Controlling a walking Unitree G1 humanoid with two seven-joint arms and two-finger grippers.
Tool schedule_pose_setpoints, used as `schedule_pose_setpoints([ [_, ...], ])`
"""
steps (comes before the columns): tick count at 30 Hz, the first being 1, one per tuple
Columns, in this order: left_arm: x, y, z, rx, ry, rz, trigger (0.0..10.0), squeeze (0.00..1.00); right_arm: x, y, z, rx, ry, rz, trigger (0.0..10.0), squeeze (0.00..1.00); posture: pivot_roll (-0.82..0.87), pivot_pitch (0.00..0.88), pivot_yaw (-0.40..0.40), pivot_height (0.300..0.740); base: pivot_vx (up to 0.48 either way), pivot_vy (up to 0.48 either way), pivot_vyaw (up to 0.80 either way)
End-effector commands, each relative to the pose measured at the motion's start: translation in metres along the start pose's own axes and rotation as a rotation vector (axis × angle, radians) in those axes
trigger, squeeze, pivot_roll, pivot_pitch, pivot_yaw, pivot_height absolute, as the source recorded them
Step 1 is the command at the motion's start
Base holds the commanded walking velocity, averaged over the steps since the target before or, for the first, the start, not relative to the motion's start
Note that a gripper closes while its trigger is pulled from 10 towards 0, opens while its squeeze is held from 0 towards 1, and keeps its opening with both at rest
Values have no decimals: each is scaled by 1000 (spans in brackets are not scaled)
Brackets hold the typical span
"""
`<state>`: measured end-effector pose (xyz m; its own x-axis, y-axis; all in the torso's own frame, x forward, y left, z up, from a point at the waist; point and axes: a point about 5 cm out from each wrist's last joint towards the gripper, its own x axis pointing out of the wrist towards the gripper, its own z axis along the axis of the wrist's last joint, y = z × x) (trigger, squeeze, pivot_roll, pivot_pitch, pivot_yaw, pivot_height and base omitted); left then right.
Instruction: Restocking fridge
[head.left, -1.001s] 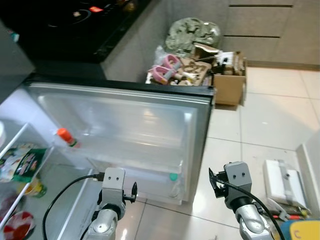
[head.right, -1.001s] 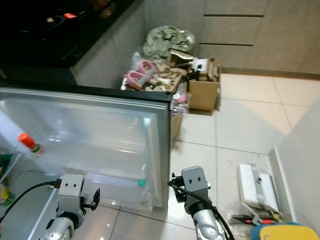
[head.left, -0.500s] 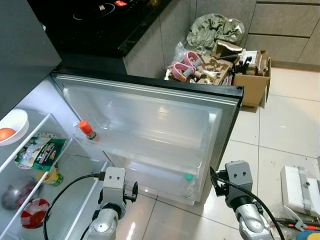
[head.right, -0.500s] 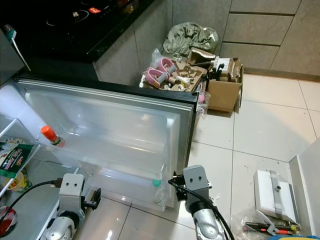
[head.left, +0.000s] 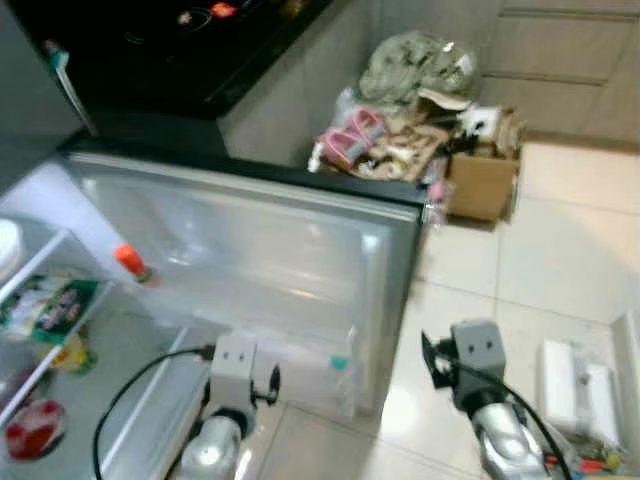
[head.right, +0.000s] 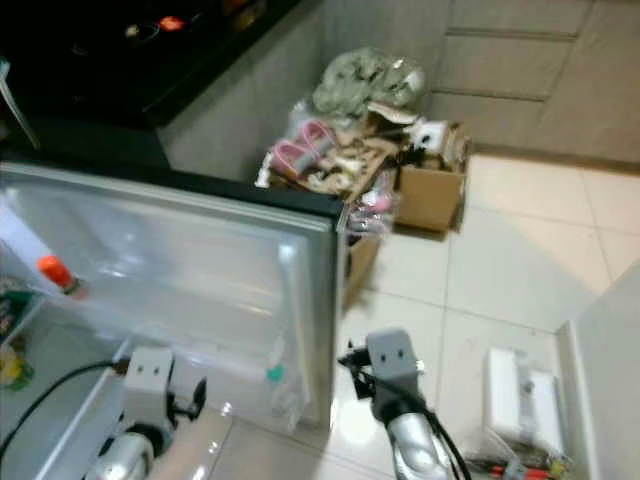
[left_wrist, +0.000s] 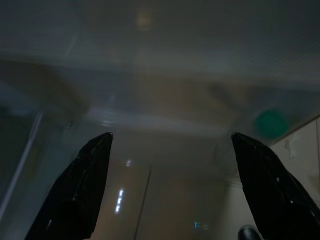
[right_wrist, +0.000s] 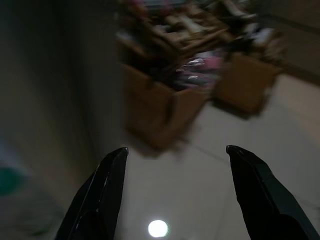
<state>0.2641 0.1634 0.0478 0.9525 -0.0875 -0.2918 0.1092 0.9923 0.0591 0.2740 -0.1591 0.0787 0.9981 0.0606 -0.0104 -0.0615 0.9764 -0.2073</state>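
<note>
One orange-capped bottle (head.left: 131, 263) stands upright in fridge door (head.left: 250, 270).

Fridge door (head.left: 260, 250) swung wide open, white inner lining facing up toward the camera, black outer edge along its far side. Orange-capped bottle (head.left: 131, 262) stood in the door near the hinge; green-capped bottle (head.left: 340, 362) sat in the lower door shelf. Interior shelves (head.left: 45, 310) held packets and jars, blurred.

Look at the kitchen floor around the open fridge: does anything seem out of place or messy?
Yes. A heap of clutter, with a grey-green bag and an open cardboard box, sits piled on the tiled floor against the cabinets, behind the fridge door.
</note>
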Motion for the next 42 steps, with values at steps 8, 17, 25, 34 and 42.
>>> schedule_pose_setpoints([
  [8, -6, 6, -16, 12, 61, 27, 10000, 0, -4, 7, -6, 7, 30, 19, 10000, 0, -247, 213, 85, 707, 0, -150, 0],
  [17, -6, 6, -15, 7, 57, 28, 10000, 0, -4, 7, -6, 6, 31, 20, 10000, 0, -248, 211, 86, 707, 0, -347, 0],
  [25, -6, 9, -15, 3, 51, 51, 10000, 0, -6, 15, -7, 32, 38, 96, 10000, 0, -248, 208, 86, 707, 0, 0, 0],
  [34, -8, 8, -17, 4, 56, 53, 10000, 0, -7, 13, -7, 15, 40, 86, 10000, 0, -244, 213, 83, 707, 0, 0, 222],
  [42, -8, 8, -17, 9, 61, 54, 10000, 0, -6, 12, -7, 7, 40, 77, 10000, 0, -243, 214, 84, 707, 0, 0, 800],
])
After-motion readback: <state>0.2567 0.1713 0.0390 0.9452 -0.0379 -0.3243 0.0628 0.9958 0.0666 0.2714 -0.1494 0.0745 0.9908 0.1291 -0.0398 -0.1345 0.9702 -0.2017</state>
